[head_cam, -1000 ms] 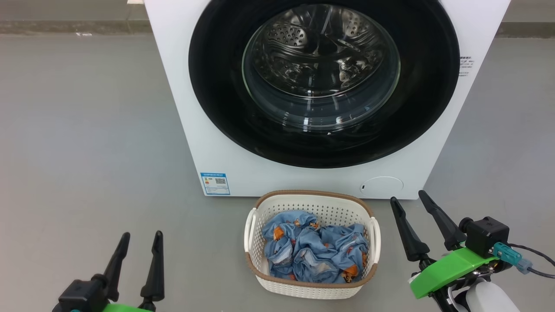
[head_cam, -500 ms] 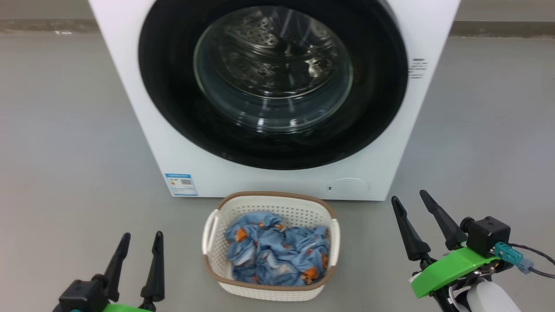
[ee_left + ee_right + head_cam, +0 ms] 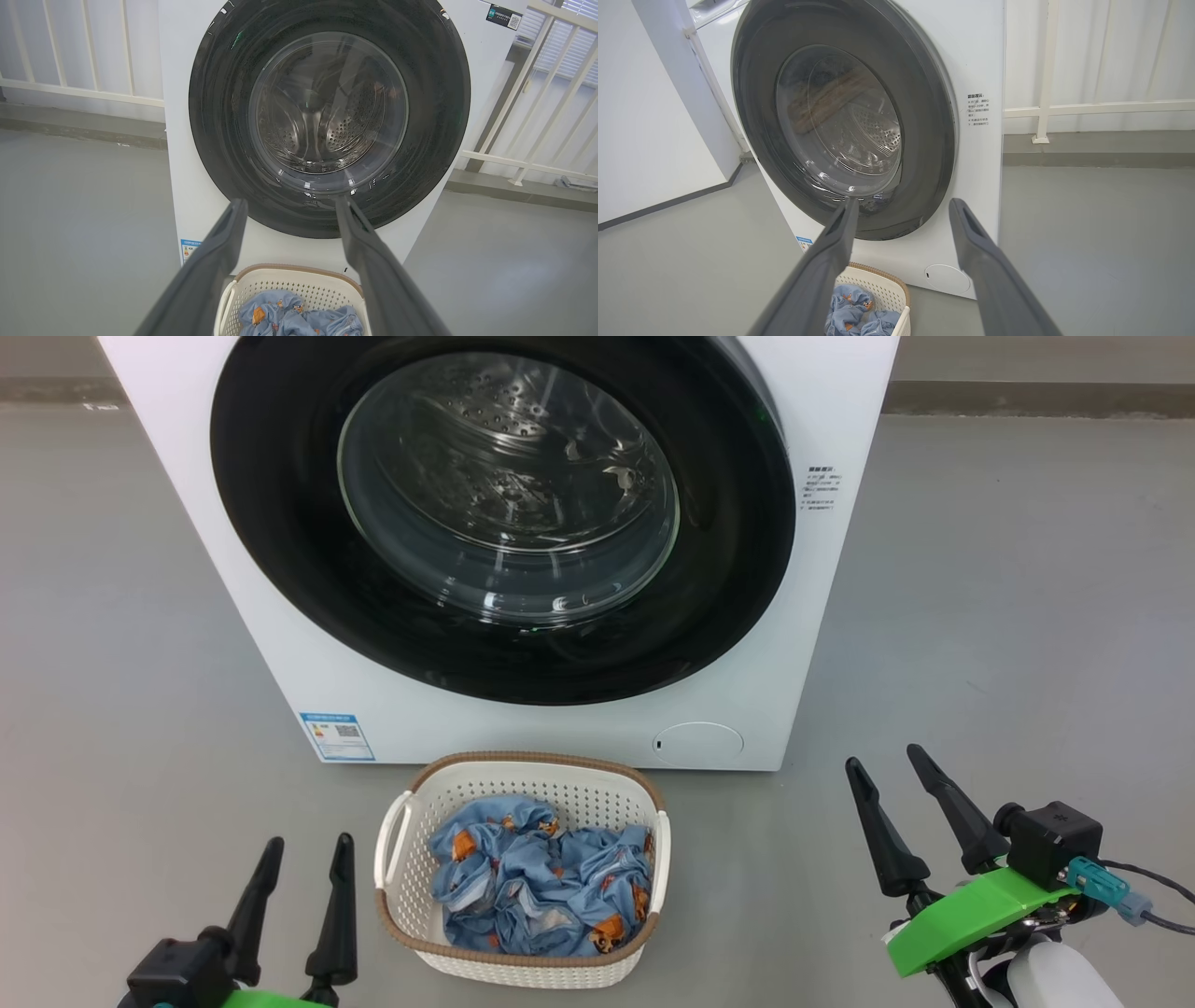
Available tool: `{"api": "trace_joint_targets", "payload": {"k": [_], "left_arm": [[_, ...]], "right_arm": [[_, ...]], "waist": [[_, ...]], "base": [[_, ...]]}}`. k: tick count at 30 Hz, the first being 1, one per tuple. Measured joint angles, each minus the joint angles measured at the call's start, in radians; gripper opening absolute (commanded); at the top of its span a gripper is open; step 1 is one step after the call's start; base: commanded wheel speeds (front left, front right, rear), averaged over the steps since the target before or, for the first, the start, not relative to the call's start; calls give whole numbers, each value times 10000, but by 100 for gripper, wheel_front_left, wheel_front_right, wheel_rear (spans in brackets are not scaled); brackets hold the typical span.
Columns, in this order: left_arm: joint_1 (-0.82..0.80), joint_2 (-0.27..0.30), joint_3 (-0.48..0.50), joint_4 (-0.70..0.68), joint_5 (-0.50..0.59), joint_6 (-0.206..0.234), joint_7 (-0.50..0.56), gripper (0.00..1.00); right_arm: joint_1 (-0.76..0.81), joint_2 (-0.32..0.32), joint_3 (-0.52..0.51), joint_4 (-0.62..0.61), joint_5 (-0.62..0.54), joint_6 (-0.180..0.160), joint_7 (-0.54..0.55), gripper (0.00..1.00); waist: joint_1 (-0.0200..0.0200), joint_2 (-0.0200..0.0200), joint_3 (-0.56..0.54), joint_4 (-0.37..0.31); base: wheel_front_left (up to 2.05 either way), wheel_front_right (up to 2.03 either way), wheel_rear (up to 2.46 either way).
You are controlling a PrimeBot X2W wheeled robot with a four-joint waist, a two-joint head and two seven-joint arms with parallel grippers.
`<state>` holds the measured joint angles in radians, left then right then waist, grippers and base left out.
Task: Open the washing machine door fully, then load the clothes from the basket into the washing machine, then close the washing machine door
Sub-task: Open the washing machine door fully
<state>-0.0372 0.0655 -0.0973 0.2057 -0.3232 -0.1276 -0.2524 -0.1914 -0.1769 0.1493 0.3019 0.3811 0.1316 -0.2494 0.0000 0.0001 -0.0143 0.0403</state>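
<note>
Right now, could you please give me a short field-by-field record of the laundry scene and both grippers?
washing machine: white front loader standing on the grey floor
washing machine door: closed, black rim against the front
basket: on the floor just in front of the machine
clothes: crumpled inside the basket
left gripper: open, empty, to the left of the basket
right gripper: open, empty, to the right of the basket
task stage: door not yet opened, nothing loaded

Right hand (image 3: 903,201), spread wide, faces the closed washing machine door (image 3: 927,140) above the basket (image 3: 888,290).
</note>
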Motion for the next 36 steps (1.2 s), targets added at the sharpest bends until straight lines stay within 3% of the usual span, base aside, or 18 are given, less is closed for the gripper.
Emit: {"api": "trace_joint_targets", "payload": {"k": [36], "left_arm": [[-1,-21,13,2,-15,0,0,100]], "right_arm": [[-34,27,-44,25,13,0,0,100]], "waist": [[0,-1,113,-5]], "base": [[0,0,0]]}}
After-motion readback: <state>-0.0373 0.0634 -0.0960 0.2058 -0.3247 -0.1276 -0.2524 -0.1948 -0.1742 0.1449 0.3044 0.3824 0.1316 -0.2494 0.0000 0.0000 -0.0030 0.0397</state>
